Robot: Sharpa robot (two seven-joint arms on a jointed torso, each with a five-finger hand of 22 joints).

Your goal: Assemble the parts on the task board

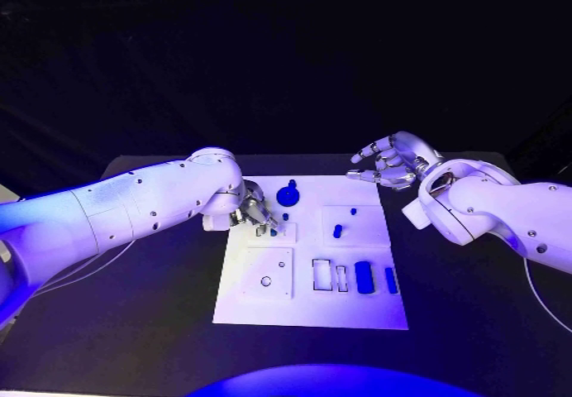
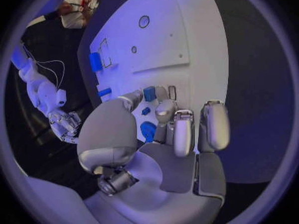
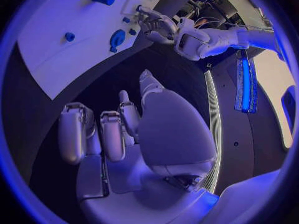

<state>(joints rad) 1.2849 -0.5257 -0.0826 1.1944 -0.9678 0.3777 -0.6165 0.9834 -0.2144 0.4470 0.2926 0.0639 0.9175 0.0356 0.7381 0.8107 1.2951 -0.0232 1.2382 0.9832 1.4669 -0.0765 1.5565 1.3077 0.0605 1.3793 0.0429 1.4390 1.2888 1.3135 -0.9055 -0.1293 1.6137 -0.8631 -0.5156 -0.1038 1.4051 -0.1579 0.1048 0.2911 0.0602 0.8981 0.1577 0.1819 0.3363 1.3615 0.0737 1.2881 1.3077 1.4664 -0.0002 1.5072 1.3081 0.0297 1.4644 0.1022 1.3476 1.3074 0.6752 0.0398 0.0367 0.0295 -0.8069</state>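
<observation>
I am working my left hand (image 1: 253,213) at the left edge of the white board (image 1: 245,306), toward the far end, with its fingers bent down close over the small blue pieces there. One small square blue piece (image 2: 149,93) sits right at its fingertips (image 2: 164,108), but I cannot tell if the fingers really hold it or just touch it. A round blue knob (image 1: 288,195) stands near the far edge of the board, just beside that hand. A small blue peg (image 1: 337,231) stands in the middle of the board. A fat blue block (image 1: 364,277) and a thin blue bar (image 1: 391,279) lie near the right edge, next to two empty slots. My right hand (image 1: 390,162) hangs over the black desk (image 1: 477,331) just past the far right corner of the board, fingers spread and curled a little, holding nothing. I think the step now is to set the little piece in its slot and let go. To do it well I want to move slowly, keep the piece straight up, and not bump the knob next to it. I should keep the right hand away until it is needed.
</observation>
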